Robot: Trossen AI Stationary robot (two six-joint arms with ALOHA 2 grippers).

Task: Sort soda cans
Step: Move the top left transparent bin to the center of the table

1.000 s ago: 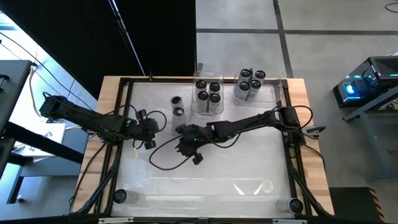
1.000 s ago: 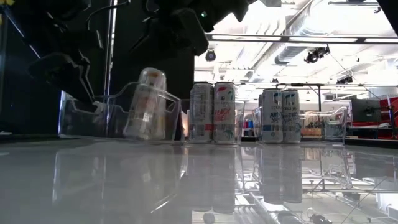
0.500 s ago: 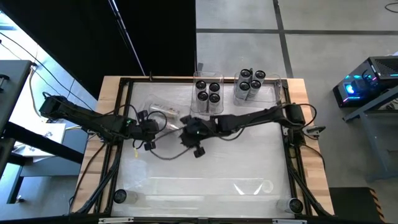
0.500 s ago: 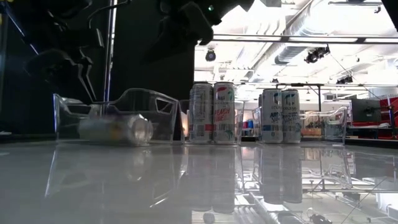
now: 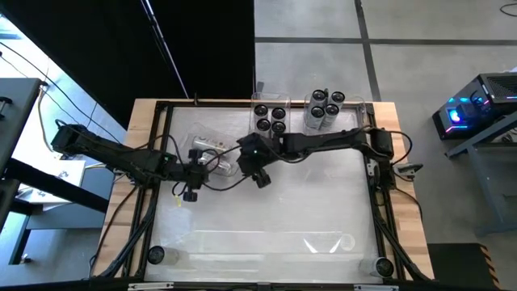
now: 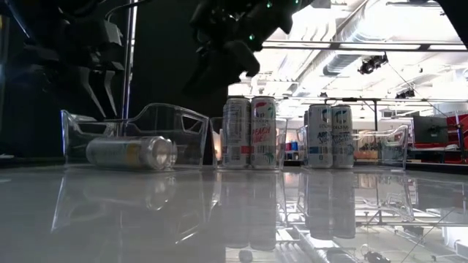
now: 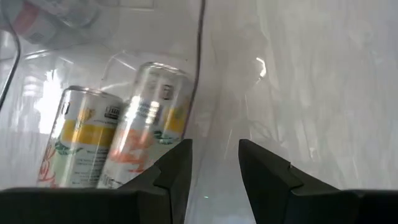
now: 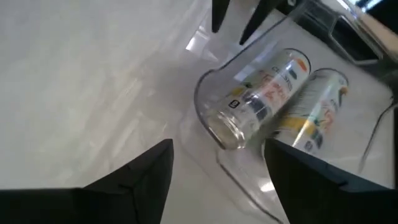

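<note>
Now two silvery soda cans (image 8: 283, 102) w/ yellow-orange print lying sideways in clear tray (image 6: 175, 120), right fingers (image 8: 134, 180) spread, left fingers (image 7: 177, 171) slightly apart.

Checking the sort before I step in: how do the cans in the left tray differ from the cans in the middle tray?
The cans in the left tray lie on their sides; the cans in the middle tray stand upright. The left tray shows two cans with yellow and orange print, while the middle tray holds four, with red and green print on those that show in the low view. Both sets look the same size, in clear trays.
</note>
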